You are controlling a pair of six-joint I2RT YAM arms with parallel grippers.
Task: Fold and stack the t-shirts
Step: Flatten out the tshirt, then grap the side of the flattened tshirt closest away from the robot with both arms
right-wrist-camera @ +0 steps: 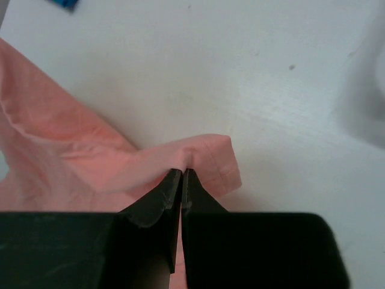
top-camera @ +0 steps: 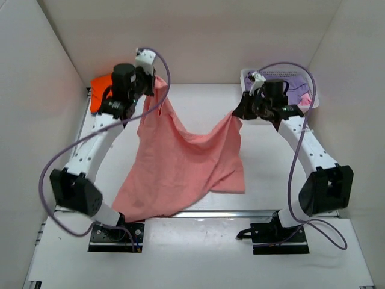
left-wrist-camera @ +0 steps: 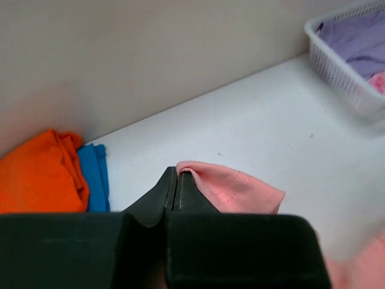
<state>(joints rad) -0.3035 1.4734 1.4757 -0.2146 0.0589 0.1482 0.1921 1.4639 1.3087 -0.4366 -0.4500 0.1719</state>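
Note:
A salmon-pink t-shirt (top-camera: 180,162) hangs between my two grippers, sagging in the middle, its lower part draped on the table toward the near edge. My left gripper (top-camera: 157,82) is shut on one hemmed corner (left-wrist-camera: 228,188) at the back left, held high. My right gripper (top-camera: 239,114) is shut on the other hemmed corner (right-wrist-camera: 207,158) to the right. A folded orange t-shirt (left-wrist-camera: 39,174) and a blue t-shirt (left-wrist-camera: 95,174) lie against the back wall at the left. A lavender-purple t-shirt (left-wrist-camera: 358,39) lies in the basket.
A white mesh basket (top-camera: 304,99) stands at the back right corner, just behind my right arm, with some pink cloth (left-wrist-camera: 378,81) in it too. White walls close in the table on the left, back and right.

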